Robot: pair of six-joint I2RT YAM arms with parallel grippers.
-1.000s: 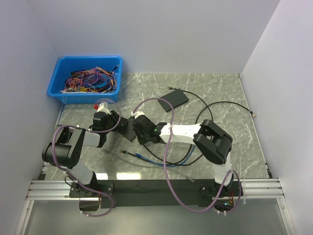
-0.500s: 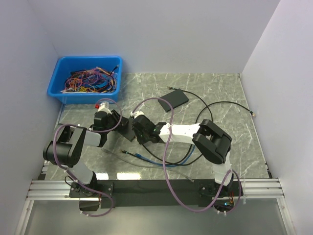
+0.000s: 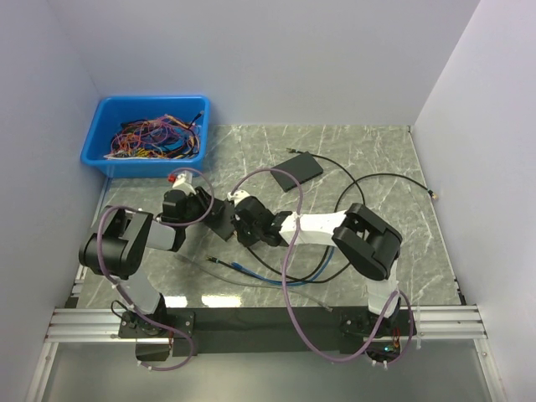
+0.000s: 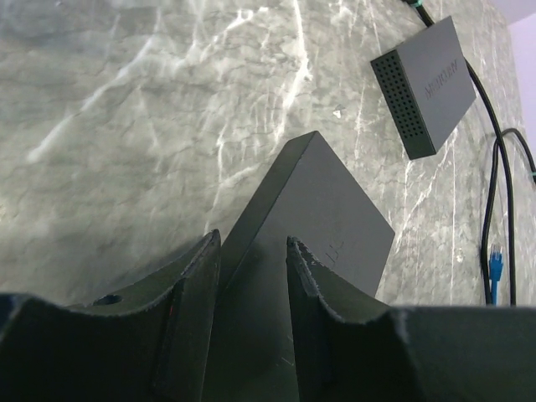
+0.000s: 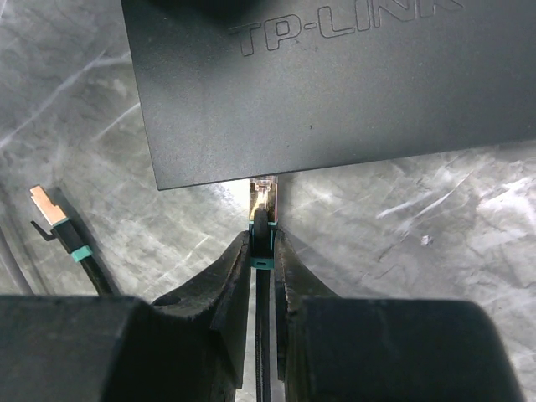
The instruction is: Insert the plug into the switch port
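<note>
Now, nearest us, our right claw [image 5: 262, 239] pinches the plug [image 5: 262, 201] nearly closed, its tip at the edge of the switch [image 5: 335, 84], which our left claw [image 4: 253, 243] clamps partway open on the tabletop [image 5: 84, 126], likely bracing it against the push.

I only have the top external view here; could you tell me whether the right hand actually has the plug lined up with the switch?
Observer: Yes. The right hand pinches the plug, and its tip meets the near edge of the switch.
Operator: Is it fully seated?
Observer: I cannot tell; part of its clear body shows outside that edge.
Operator: And the left hand?
Observer: The left hand has the switch clamped from both sides.
</note>
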